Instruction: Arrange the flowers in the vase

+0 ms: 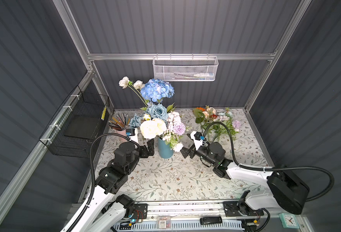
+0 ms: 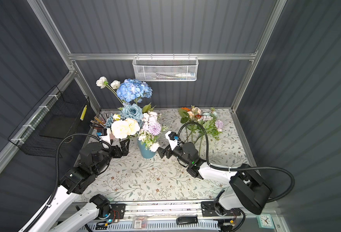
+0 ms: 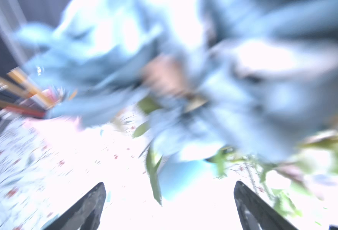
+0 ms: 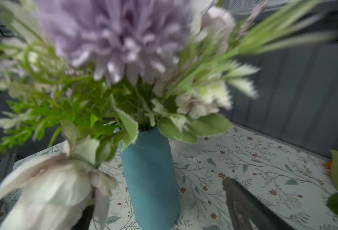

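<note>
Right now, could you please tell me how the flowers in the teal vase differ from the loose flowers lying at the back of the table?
The arranged flowers stand upright in the teal cylindrical vase, stems hidden; the loose flowers lie flat on the floral-print table cover, stems exposed. The arranged flowers form the bigger bunch, mostly blue, cream and lilac; the loose flowers include orange and red. Both have green leaves and a lilac bloom.

The left arm (image 1: 103, 192) and right arm (image 1: 246, 172) match – white link shells, black joint housings, black wrists. A ribbed black cable (image 1: 306, 168) runs along each, held by white ties (image 1: 264, 169). A green light (image 2: 193, 161) glows on the right forearm; the left gripper (image 3: 169, 182) has dark, scuffed wedge-shaped fingers (image 3: 92, 207)
</note>
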You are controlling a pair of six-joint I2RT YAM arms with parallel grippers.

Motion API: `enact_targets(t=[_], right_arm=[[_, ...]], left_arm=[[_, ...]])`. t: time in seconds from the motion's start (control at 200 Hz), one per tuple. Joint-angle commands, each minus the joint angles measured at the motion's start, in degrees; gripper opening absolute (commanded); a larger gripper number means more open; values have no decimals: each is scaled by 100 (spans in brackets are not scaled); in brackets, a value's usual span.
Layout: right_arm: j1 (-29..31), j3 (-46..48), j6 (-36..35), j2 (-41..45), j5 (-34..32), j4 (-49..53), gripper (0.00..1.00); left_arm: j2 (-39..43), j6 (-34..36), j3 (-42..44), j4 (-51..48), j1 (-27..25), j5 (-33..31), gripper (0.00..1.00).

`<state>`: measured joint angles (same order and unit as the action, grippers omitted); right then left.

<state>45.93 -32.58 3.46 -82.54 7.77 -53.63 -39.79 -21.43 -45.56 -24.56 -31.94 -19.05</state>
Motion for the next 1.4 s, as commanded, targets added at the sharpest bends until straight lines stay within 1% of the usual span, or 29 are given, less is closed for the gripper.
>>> enact_targets(t=[0.0,0.085,0.23,0.385,0.5,0.67,0.78,0.901,1.136,1.226,1.391], right_arm=[[154,-262,33,-549,151,-740,99],[164,-403,150,-1016,171,-1264,99],[186,-591,253,-1642,260,-1931,99],[197,-937,220,-2078,316,-2183,99],[199,-1180,259,-2410,416,-2412,99],[206,-1507,270,-2735,585,-2416,99],[206,-1663,197,-2848,651,-2270,99],[206,-1815,260,-3005,703,-2211,99],[206,-2192,207,-3228,774,-2013,98],[206,-2269,155,-3284,787,-1925,94],[206,-2254,137,-3319,730,-1940,78]], left_arm=[[-149,-386,254,-343,-28,-511,100],[-358,-466,379,-242,-31,-548,100],[-658,-546,672,468,-25,-583,100],[-1039,-593,1041,1435,-27,-847,100],[-1471,-494,1139,2095,-23,-887,100],[-2060,-313,1026,2513,-18,-998,100],[-2221,-266,995,2610,-14,-1100,100],[-2269,-217,987,2644,-14,-1028,100],[-2047,-196,1037,2296,0,-1075,100],[-1898,-186,1032,2106,-5,-1181,100],[-1695,-145,1068,1977,4,-1284,100]])
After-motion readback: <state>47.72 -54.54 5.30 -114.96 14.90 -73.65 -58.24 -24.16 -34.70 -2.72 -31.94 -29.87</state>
